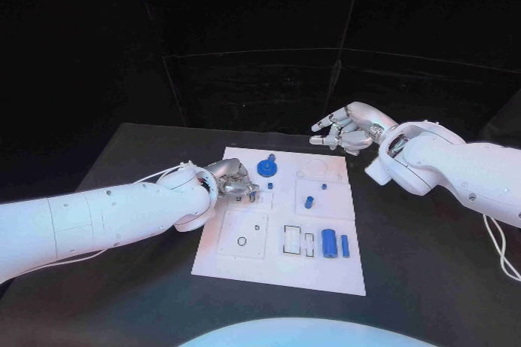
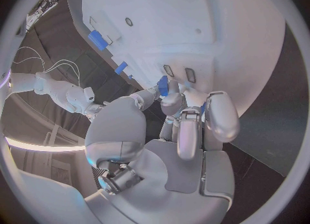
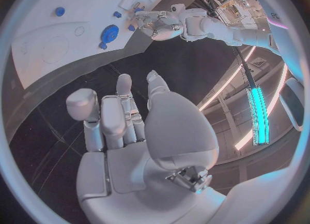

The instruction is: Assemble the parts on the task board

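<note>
Left robot hand (image 1: 230, 180) pinches a small blue part (image 2: 163, 86) over the task board (image 1: 277, 268); right robot hand (image 1: 345, 129) spread, empty.

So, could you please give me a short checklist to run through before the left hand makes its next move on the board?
1. Left hand holds a small blue part at its fingertips: ok.
2. Left hand is over the white task board: ok.
3. Part lined up with a slot: cannot tell.
4. Right hand open, holding nothing: ok.
5. Right hand off the board, beyond its far edge: ok.
6. Two blue blocks lying undisturbed near the board's near edge: ok.
</note>
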